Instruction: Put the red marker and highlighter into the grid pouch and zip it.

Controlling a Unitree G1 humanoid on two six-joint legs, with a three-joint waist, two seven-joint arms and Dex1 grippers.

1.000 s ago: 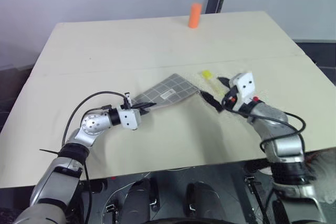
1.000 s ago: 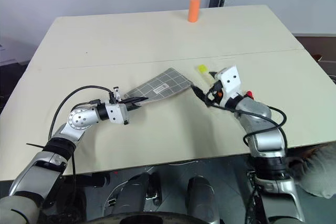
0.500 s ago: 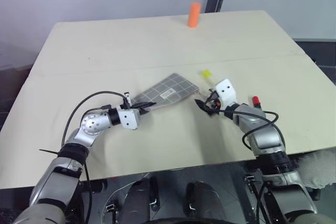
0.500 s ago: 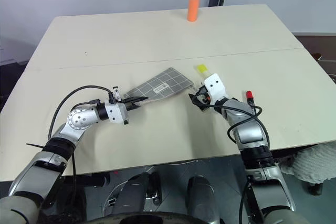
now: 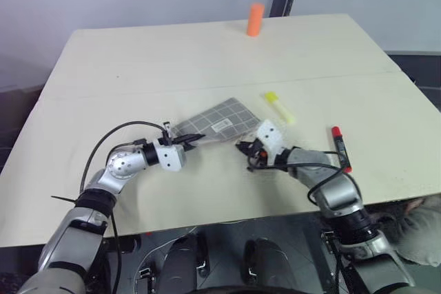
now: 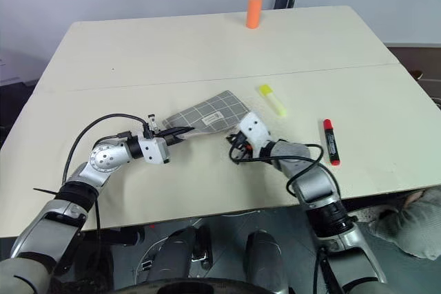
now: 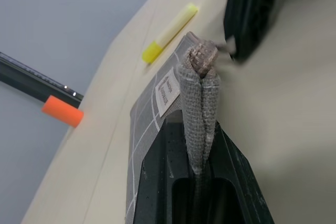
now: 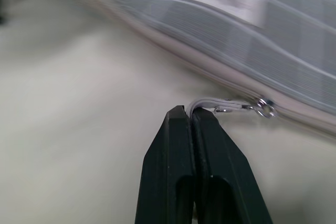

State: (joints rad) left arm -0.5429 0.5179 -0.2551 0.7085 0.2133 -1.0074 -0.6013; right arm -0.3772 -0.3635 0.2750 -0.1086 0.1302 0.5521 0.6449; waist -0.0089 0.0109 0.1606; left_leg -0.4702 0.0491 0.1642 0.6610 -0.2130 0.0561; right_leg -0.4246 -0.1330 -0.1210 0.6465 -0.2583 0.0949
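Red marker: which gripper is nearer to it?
Right. The right gripper is at the grid pouch's zip pull, well to the left of the red marker; the left gripper clamps the pouch's far end.

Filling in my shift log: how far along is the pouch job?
Nothing is packed yet: the red marker and highlighter lie on the table. In hand: the left end effector pinches one end of the grid pouch, and the right end effector is shut on its zip pull. Left: opening, loading, zipping.

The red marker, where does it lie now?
In the right eye view the red marker lies on the table, at the robot's right, beyond the right gripper and below the highlighter.
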